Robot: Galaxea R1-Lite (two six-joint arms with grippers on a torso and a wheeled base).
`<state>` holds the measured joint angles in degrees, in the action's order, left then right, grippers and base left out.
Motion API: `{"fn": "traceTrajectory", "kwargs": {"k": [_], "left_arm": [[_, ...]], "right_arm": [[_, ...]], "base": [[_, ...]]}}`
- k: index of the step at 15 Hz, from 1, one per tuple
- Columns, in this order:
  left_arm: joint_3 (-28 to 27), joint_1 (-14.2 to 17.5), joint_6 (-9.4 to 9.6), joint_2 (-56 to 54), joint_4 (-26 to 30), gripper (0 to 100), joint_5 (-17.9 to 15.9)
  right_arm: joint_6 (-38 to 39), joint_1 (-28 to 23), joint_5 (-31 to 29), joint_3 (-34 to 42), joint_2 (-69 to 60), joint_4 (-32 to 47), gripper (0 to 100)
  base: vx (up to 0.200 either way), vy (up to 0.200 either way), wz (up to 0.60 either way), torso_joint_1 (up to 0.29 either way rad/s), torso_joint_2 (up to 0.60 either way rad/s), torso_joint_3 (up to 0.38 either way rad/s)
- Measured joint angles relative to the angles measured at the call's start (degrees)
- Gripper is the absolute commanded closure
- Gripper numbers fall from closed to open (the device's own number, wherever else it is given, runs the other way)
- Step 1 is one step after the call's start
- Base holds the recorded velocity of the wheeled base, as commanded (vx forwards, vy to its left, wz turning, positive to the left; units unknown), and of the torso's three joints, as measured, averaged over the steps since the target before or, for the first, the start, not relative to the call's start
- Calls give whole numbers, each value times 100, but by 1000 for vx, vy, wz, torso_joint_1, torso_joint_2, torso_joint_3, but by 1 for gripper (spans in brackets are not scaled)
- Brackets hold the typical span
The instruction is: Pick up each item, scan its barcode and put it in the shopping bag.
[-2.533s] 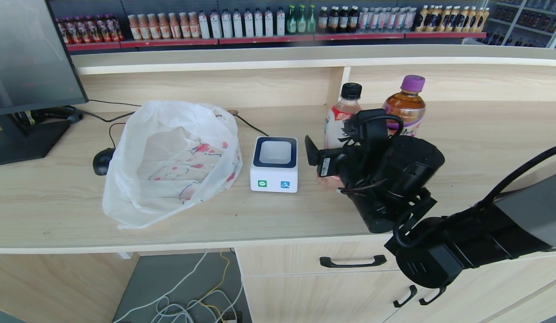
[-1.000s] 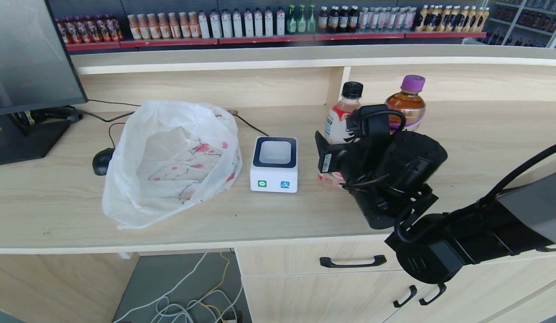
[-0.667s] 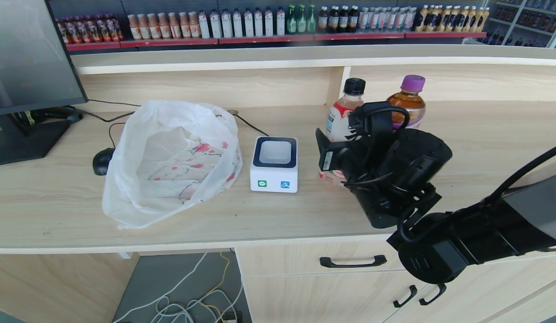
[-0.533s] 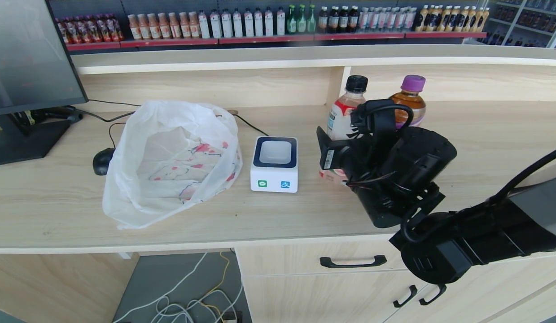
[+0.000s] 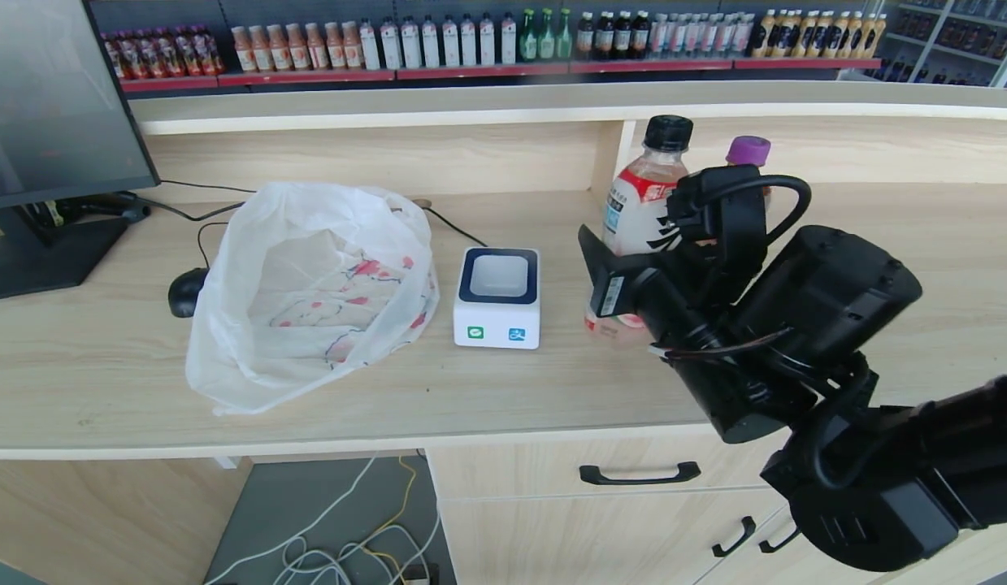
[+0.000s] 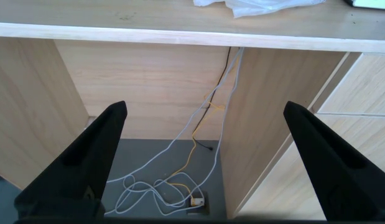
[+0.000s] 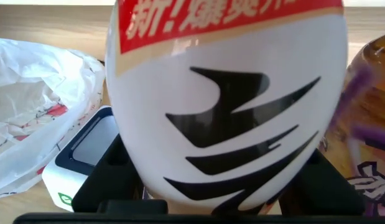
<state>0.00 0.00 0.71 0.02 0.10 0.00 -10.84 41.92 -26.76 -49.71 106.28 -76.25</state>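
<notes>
Plastic, smooth and seemingly full, the bottle (image 5: pixel 638 213) should feel hefty and slippery; our right gripper (image 5: pixel 633 283) clamps its labelled middle, upright beside the scanner (image 5: pixel 497 296), over the counter's (image 5: pixel 105 366) middle. We judge that mid-body hold sound.

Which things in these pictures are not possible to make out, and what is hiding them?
1. The purple-cap bottle: head view, the right gripper covers the body; the cap is plain.
2. The barcode of the black-cap bottle: head view, too small or behind the gripper; right wrist view, label cut off by the edges.
3. The shopping bag: head view, folds hide its bottom, so its contents are unclear.
</notes>
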Motion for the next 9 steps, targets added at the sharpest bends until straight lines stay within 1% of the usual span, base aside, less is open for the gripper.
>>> {"fn": "traceTrajectory", "kwargs": {"k": [2,9], "left_arm": [[0,0,0,0,0,0,0],[0,0,-2,0,0,0,0]], "right_arm": [[-121,83,16,201,-221,-94,100],[-143,230,21,1078,-978,-126,100]], "base": [[0,0,0,0,0,0],[0,0,0,0,0,0]]}}
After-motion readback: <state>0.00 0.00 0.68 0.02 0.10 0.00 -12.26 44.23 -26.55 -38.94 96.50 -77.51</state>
